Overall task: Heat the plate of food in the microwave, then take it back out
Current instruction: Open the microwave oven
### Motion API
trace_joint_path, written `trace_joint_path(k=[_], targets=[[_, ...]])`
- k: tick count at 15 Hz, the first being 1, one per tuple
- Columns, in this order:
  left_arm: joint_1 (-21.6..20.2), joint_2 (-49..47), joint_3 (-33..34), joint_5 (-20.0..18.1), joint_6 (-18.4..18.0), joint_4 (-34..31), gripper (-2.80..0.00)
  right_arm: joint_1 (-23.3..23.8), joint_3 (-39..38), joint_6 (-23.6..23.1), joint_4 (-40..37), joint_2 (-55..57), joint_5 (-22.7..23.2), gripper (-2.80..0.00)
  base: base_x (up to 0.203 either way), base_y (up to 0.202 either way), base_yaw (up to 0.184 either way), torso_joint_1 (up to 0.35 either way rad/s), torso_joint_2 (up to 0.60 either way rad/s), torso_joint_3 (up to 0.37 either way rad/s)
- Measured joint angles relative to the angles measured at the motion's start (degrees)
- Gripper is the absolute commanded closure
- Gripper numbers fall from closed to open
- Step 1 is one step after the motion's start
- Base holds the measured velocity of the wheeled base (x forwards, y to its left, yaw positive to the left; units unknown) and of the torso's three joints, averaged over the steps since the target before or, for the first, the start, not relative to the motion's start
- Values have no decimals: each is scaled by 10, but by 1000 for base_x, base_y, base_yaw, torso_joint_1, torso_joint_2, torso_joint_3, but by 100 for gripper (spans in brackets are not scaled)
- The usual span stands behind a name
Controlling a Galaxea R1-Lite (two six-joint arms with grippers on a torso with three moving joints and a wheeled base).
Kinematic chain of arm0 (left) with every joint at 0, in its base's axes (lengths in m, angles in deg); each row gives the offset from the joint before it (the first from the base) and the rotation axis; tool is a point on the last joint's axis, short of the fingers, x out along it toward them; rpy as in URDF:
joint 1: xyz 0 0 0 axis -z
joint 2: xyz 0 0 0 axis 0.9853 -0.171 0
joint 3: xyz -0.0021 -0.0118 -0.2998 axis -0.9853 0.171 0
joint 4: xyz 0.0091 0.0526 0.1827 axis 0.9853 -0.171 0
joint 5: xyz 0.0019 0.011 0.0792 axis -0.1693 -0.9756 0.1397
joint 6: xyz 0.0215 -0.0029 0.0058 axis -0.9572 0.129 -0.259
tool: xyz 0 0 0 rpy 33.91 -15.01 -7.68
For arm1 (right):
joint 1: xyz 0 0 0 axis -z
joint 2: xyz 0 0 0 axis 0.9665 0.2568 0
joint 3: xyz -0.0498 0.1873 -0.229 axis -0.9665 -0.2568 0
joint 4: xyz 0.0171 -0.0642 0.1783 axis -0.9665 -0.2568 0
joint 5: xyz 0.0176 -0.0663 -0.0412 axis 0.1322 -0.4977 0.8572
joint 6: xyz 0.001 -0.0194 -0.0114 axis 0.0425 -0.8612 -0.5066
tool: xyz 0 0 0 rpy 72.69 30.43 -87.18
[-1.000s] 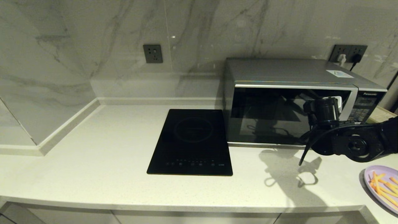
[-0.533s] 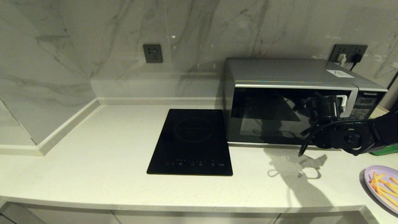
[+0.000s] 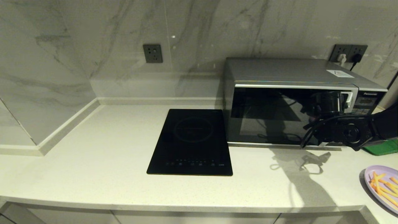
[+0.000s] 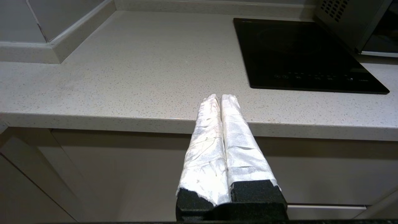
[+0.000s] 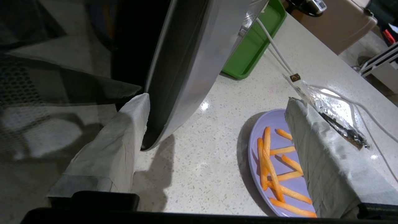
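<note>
The silver-grey microwave [image 3: 298,102] stands at the back right of the counter, its dark glass door looking closed. My right gripper [image 3: 347,99] is up at the door's right edge, beside the keypad panel, and it is open. In the right wrist view the right gripper [image 5: 216,102] straddles the door's curved silver trim [image 5: 192,68], one wrapped finger [image 5: 124,146] lying against the dark glass. The lilac plate of fries [image 3: 384,186] lies at the counter's front right corner, below the gripper; its fries [image 5: 273,161] show clearly. My left gripper [image 4: 220,98] is shut, parked above counter height near the front edge.
A flat black induction hob [image 3: 191,141] lies left of the microwave. A green tray [image 3: 381,147] sits to the right of the microwave, behind the plate. White cables [image 5: 279,59] run across the counter there. Wall sockets sit behind.
My right arm has moved back toward the microwave's right door edge, uncovering the green tray. The plate and microwave have not moved.
</note>
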Motion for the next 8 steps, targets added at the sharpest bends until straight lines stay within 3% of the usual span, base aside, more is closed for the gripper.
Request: trace_joint_path(k=[8], targets=[[0, 0, 0, 0, 0, 0, 0, 17, 5, 14, 12, 7, -3, -280, 0, 0, 0, 0, 0, 0]])
